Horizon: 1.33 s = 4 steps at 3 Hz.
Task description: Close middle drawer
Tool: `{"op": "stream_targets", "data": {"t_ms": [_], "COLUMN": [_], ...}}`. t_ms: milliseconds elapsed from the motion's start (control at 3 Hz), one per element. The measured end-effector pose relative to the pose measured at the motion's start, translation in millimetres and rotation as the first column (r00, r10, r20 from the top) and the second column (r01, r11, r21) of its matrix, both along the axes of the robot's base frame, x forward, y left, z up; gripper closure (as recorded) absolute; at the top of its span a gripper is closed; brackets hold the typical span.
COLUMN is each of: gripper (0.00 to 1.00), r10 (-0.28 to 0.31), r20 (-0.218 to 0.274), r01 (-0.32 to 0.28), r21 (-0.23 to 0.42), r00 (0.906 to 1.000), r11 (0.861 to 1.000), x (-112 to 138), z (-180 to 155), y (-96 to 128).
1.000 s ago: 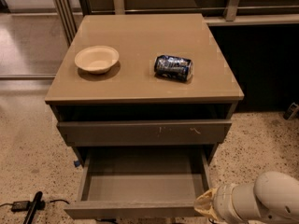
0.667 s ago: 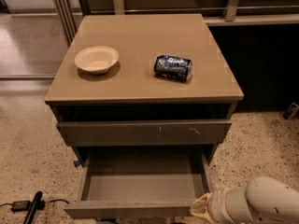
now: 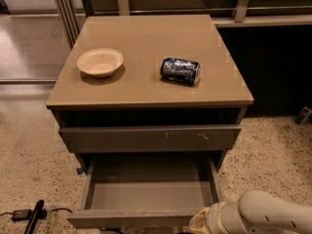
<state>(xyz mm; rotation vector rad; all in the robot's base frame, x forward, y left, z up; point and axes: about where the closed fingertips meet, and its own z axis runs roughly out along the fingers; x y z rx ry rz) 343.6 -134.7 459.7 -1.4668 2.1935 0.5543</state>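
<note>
The middle drawer (image 3: 146, 189) stands open toward me, its long axis running left to right under the scratched drawer (image 3: 151, 138). My gripper (image 3: 199, 222) sits low at the right end of its front, touching or just beside it, and I cannot tell whether it is open or closed. The push should go straight back into the bench (image 3: 146, 89). I count two drawers, one bowl (image 3: 100, 62) and one can (image 3: 180, 71).

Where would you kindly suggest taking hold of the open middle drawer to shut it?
Take the middle drawer by its front panel's top rim, coming from the front. The face is flat and handleless, so that rim is the only lip. Otherwise, simply press the face inward. The pincer sits by the panel's end, at the lower right of the camera view.
</note>
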Motion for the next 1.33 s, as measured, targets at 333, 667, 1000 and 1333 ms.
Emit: {"op": "stream_targets", "data": {"t_ms": [333, 667, 1000, 1333], "gripper": [1.0, 0.74, 0.5, 0.27], "r10": [0.007, 0.009, 0.009, 0.009], "r20": [-0.012, -0.012, -0.012, -0.012], "r01": [-0.007, -0.009, -0.009, -0.009], "r21": [-0.003, -0.002, -0.002, -0.002], "r00": [0.9999, 0.9999, 0.9999, 0.9999], "r11": [1.0, 1.0, 1.0, 1.0], "x": [7.4, 7.6, 7.6, 7.6], "z": [-18.8, -19.6, -19.6, -19.6], "y": [10.9, 12.2, 12.2, 12.2]}}
